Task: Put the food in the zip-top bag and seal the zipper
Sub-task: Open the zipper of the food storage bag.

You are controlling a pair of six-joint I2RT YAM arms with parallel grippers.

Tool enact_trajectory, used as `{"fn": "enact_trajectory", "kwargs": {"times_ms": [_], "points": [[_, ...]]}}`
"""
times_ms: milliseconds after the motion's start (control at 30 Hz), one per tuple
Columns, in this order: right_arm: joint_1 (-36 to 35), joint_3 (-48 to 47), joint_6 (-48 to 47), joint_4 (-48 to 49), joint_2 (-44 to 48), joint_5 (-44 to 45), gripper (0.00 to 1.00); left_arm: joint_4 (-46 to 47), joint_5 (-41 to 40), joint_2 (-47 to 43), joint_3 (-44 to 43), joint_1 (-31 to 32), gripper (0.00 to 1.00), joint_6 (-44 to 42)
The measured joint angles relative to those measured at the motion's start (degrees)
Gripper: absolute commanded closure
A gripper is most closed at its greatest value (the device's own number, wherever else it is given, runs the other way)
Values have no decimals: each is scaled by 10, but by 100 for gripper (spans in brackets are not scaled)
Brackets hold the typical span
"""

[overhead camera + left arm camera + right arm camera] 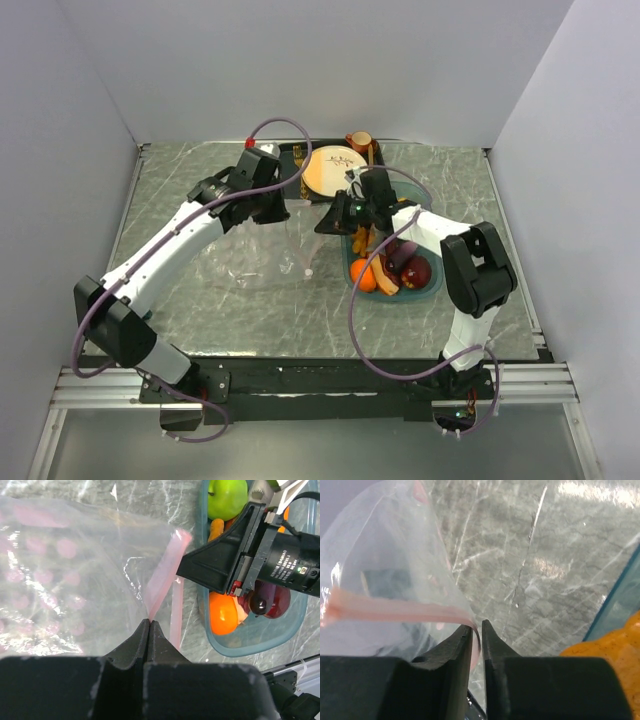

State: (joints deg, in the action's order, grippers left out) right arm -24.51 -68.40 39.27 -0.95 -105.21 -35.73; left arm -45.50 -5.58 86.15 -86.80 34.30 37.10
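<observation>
The clear zip-top bag (262, 255) lies left of centre, its mouth lifted toward the tray. My left gripper (149, 621) is shut on the bag's mouth edge, right where the pink zipper (167, 570) runs into its tips. My right gripper (476, 625) stands with its jaws narrowly apart. The other pink zipper strip (395, 611) curls into that gap against the left finger. The food sits in the teal tray (430, 290): green apple (227, 497), orange (222, 612), red apple (418, 270) and an orange-yellow piece (615, 645). I see no food inside the bag.
A cream-and-orange plate (330, 170) and a small brown cup (360, 142) sit on a dark tray at the back. The teal tray's rim (250, 645) lies close to the right of the bag's mouth. White walls enclose the marbled table.
</observation>
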Motion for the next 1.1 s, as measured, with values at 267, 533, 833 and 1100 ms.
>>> {"fn": "enact_trajectory", "kwargs": {"times_ms": [267, 533, 833, 1100], "points": [[0, -20, -23, -36, 20, 24, 43, 26, 4, 28, 1, 0, 99, 17], [28, -5, -45, -97, 144, 107, 42, 33, 5, 54, 1, 0, 99, 22], [179, 125, -42, -114, 228, 144, 42, 59, 23, 55, 1, 0, 99, 26], [211, 159, -27, -117, 201, 115, 43, 71, 34, 55, 3, 0, 99, 26]]}}
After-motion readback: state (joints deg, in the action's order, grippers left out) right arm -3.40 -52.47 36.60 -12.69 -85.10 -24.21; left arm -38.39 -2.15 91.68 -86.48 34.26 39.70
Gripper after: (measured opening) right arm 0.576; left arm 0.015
